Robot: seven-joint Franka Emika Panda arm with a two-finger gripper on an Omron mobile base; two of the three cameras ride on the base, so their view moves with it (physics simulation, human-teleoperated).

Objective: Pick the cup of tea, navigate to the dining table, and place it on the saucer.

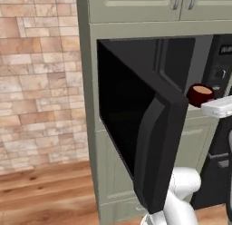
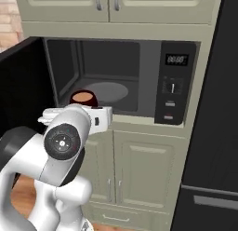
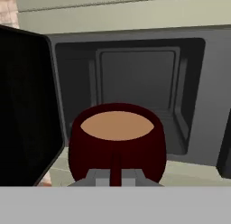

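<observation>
Jaws closed tight on the handle of the cup of tea (image 3: 116,144), which stands upright in the hand view with its brown tea level near the rim; the gripper (image 3: 115,179) sits at six o'clock of the cup, its two grey tips pinching the thin dark handle between them. In the right base view the cup (image 2: 83,98) is just in front of the open microwave (image 2: 121,78), at about seven o'clock from the round glass turntable (image 2: 106,91) inside, and it touches nothing but the gripper as far as I can tell. From the left base view the cup (image 1: 200,94) shows at three o'clock of the swung-out black microwave door (image 1: 136,124), which stands wide open. Control panel (image 2: 175,83) with a small display and a dial lies at three o'clock of the cavity. Pale green cabinet doors (image 2: 139,174) sit below the microwave, and a brick wall (image 1: 41,79) stands at nine o'clock.
</observation>
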